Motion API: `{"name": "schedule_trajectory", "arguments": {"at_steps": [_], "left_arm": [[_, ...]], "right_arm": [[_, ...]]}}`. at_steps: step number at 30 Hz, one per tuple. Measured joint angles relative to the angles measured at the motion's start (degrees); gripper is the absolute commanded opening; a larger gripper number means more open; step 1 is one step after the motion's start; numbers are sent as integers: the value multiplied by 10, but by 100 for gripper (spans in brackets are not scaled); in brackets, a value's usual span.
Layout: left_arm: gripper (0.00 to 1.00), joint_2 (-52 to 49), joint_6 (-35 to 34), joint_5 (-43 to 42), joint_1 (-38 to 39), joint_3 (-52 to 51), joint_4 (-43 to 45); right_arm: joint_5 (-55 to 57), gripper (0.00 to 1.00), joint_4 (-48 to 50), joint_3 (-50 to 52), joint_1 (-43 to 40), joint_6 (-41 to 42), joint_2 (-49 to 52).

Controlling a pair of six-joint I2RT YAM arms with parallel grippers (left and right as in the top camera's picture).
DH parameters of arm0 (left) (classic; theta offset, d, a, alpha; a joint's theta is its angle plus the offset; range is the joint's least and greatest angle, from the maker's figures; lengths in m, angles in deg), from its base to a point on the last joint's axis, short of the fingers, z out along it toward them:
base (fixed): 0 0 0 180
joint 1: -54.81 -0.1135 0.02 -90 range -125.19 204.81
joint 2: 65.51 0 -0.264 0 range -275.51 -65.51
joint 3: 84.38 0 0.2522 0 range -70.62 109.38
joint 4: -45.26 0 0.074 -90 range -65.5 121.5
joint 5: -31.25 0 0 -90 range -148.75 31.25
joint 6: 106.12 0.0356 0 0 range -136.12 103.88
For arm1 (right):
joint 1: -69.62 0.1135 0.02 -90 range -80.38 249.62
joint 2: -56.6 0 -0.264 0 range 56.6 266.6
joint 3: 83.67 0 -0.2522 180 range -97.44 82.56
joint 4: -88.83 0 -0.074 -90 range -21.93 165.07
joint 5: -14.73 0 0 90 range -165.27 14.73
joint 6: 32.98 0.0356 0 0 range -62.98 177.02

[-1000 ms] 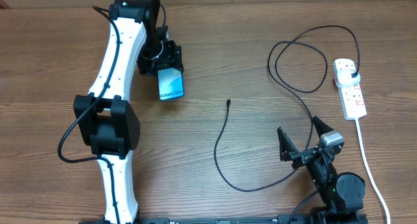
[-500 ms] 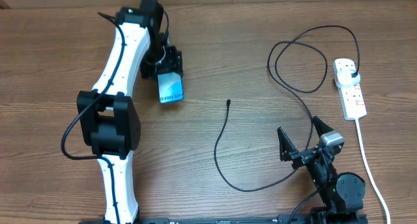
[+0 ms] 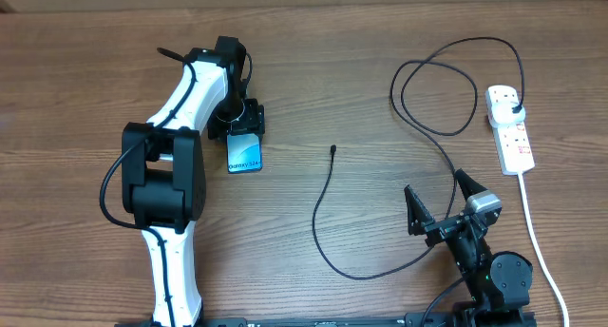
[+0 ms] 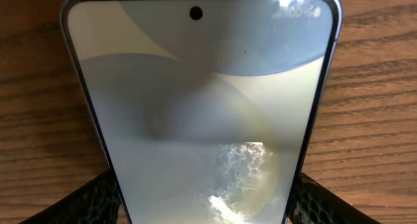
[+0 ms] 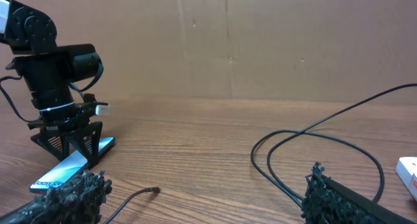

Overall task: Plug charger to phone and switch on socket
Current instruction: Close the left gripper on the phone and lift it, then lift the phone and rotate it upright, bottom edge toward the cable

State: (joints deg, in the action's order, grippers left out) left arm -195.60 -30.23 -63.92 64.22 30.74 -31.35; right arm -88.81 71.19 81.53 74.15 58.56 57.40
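My left gripper is shut on the phone, its fingers on both long edges; the lit blue screen faces up left of the table's middle. The phone fills the left wrist view between the fingers. In the right wrist view the phone lies flat on the table in the gripper. The charger's connector tip lies free on the table; its black cable curves forward, loops back, and ends at the plug in the white socket. My right gripper is open and empty, with the cable beside it.
The socket's thick white cord runs along the right side to the front edge. Cable loops lie right of centre, with the tip to the left of my right gripper. A cardboard wall closes the back.
My left arm has carried the phone toward the front of the table and lowered it. The right arm, the cable and the socket have not moved.
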Motion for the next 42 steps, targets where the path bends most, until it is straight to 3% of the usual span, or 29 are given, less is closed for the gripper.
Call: {"name": "schedule_trajectory", "arguments": {"at_steps": [21,42], "left_arm": [[89,17,-4,26,8,-36,34],[91,26,-3,59,26,-59,57]], "right_arm": [[0,100,0,0,0,0,0],[0,100,0,0,0,0,0]]}}
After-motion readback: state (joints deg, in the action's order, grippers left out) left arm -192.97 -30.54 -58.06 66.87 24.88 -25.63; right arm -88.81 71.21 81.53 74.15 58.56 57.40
